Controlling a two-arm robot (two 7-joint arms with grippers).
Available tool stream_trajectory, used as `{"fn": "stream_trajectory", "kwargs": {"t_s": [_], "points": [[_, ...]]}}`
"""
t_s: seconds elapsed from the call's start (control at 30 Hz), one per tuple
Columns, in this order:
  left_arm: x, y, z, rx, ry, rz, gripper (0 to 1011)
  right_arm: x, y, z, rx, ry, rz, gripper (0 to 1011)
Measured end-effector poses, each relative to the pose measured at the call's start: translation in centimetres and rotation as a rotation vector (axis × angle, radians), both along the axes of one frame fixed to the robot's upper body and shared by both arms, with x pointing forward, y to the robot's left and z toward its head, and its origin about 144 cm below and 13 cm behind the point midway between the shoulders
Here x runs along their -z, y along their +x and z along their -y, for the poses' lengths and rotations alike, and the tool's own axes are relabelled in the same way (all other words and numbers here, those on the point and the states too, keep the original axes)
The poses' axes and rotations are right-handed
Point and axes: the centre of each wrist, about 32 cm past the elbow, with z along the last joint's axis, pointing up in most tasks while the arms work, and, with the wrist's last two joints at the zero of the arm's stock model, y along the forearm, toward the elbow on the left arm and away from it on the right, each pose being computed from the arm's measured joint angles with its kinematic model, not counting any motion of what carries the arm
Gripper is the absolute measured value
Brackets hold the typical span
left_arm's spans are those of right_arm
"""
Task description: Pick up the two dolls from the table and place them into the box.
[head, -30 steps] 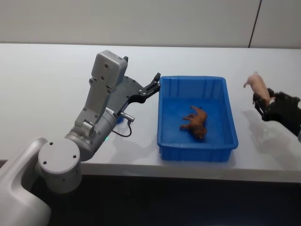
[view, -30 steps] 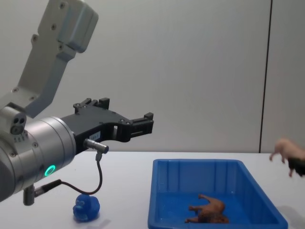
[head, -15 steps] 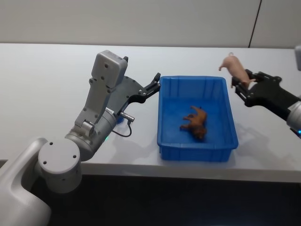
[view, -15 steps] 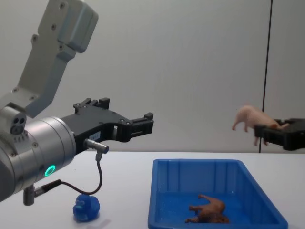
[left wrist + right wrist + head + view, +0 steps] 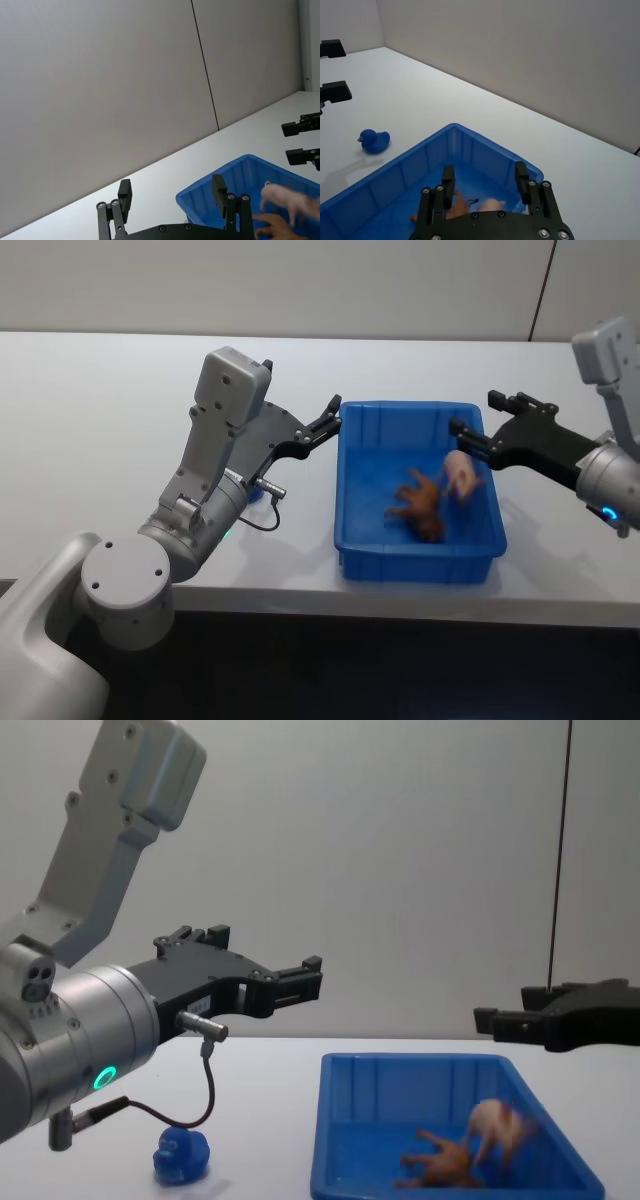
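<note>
Right gripper (image 5: pixel 473 412) wide open over the box (image 5: pixel 420 558) — pig (image 5: pixel 460 475) beside brown doll (image 5: pixel 418 502) inside; left gripper (image 5: pixel 332 416) open alongside.

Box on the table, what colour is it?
The box is bright blue; head view shows it best.

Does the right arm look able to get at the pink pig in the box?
Probably yes. The right pincer hangs open above the open-topped box, the pig just beneath it; the brown doll close beside might get nudged.
</note>
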Motion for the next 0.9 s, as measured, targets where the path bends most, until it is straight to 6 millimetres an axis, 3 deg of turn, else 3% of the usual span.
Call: {"fn": "stream_trajectory", "kwargs": {"t_s": [0.37,0.9], "points": [[0.0,0.0,0.0,0.000,0.000,0.000,1001,0.1,0.4,0.4,0.020,0.027,0.029,998],[0.0,0.0,0.0,0.000,0.000,0.000,1000,1.1,-1.6,4.0,0.069,0.113,0.076,1001]]}}
